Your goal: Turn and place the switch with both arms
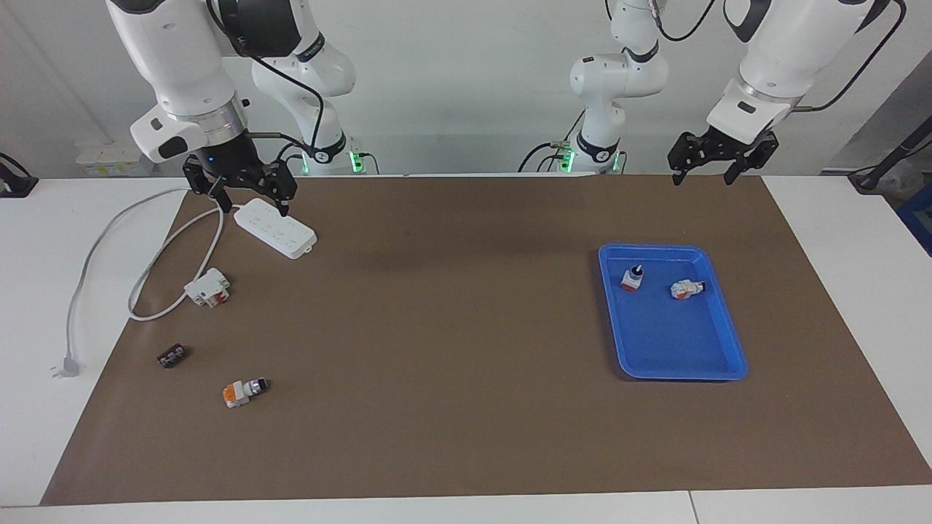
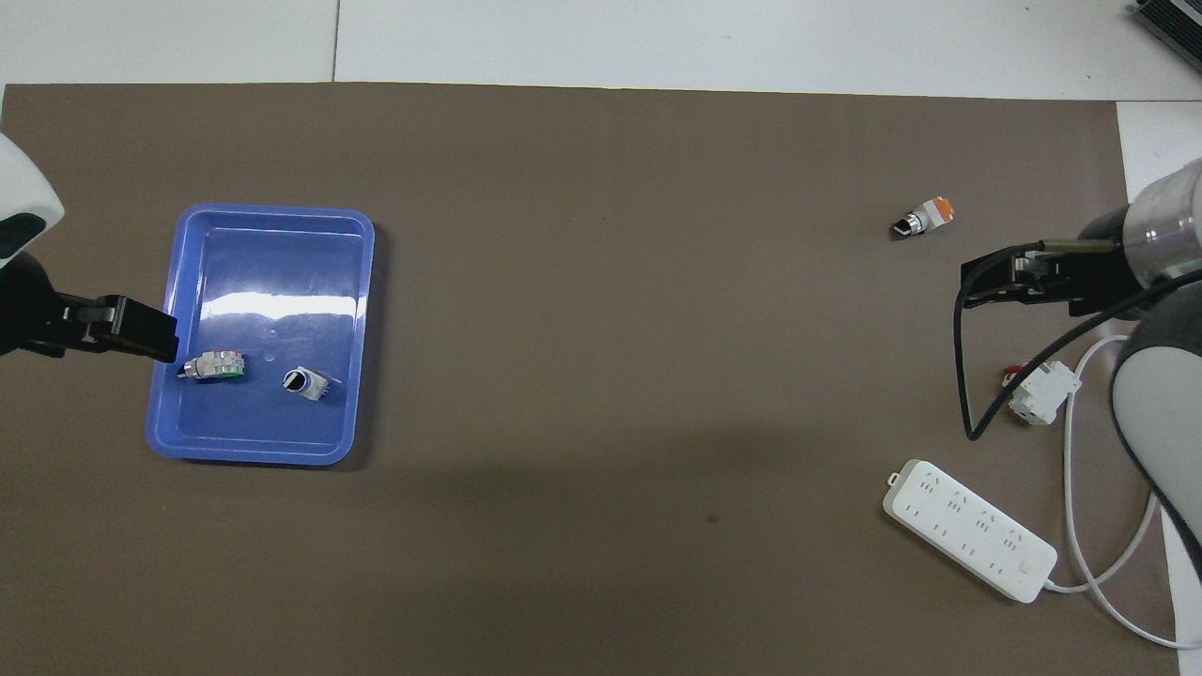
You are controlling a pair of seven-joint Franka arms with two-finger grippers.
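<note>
The switch [image 2: 214,366] lies on its side in the blue tray [image 2: 272,239], green end showing, in the part of the tray nearer the robots. In the facing view the switch [image 1: 686,289] rests free on the floor of the tray [image 1: 684,349]. My left gripper [image 1: 703,175] hangs open and empty, high above the tray's robot-side end. Seen from overhead, the left gripper [image 2: 160,336] overlaps the tray's edge. My right gripper [image 1: 247,202] waits open and empty above the mat at the right arm's end, and the right gripper [image 2: 981,282] also shows from overhead.
A second switch [image 1: 632,279] with a black knob stands upright in the tray beside the green one. At the right arm's end lie an orange-ended switch [image 1: 244,391], a white-and-red breaker block [image 1: 207,287], a small black part [image 1: 172,356] and a white power strip [image 1: 277,229] with its cable.
</note>
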